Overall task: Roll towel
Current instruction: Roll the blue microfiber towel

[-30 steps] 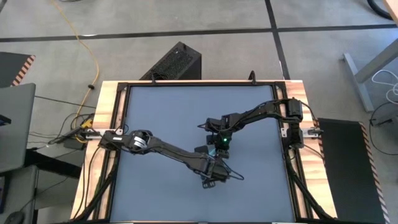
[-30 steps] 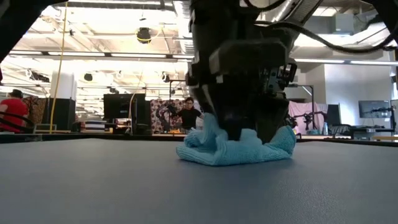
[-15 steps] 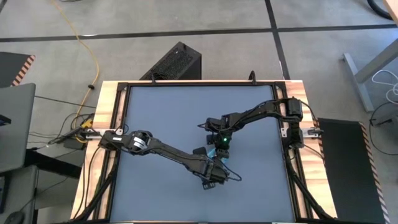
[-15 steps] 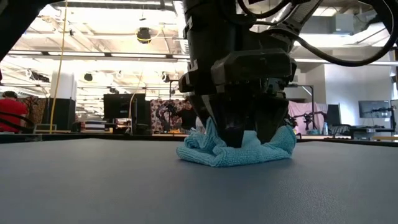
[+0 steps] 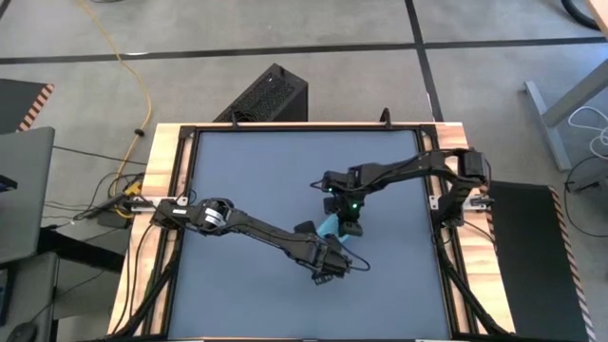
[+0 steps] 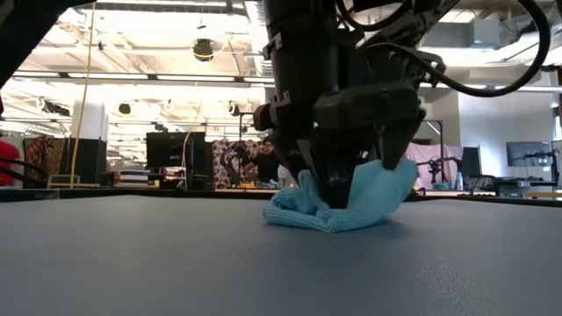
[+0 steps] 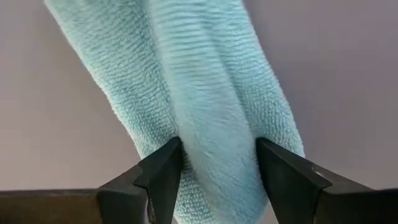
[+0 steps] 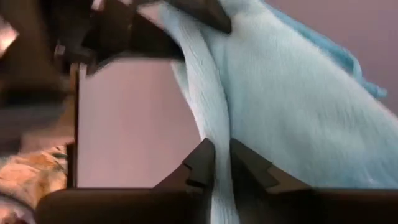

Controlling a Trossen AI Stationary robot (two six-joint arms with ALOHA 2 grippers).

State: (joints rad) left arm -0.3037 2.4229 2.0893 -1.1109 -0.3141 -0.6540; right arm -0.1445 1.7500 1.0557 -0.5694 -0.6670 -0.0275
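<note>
The sky-blue towel (image 6: 338, 209) lies bunched in a thick fold near the table's middle, its underside on the dark grey tabletop. In the high view only a small blue patch of the towel (image 5: 329, 226) shows between the two arms. My left gripper (image 7: 217, 169) stands over the towel's near part, part open around the bunch. My right gripper (image 8: 224, 167) is just beyond it, toward the far right, shut on a thin ridge of the cloth. In the low view my left gripper (image 6: 338, 195) hides most of the right one. My left gripper straddles the towel's thick rolled-up bunch (image 7: 214, 149) with its two part-open fingers, one on each side. The fingers come steeply from above and lie across the bunch, whose underside rests on the table. My right gripper pinches a narrow folded ridge of the towel (image 8: 217, 140) between its two fingers, slanting down from the far right. That end of the cloth (image 6: 397, 180) is raised off the table and slopes down toward the left gripper.
The dark grey tabletop (image 5: 247, 180) is framed by a black rail and wooden edges. Both arms cross above the table's middle. A black box (image 5: 266, 95) stands on the floor past the far edge. People and equipment show far behind in the low view.
My right gripper has risen and drawn a little toward the table's right edge, keeping hold of the cloth. The towel's end on that side has lifted with it; the spread-out lobe on the other side has pulled in, leaving a narrower, taller bunch.
</note>
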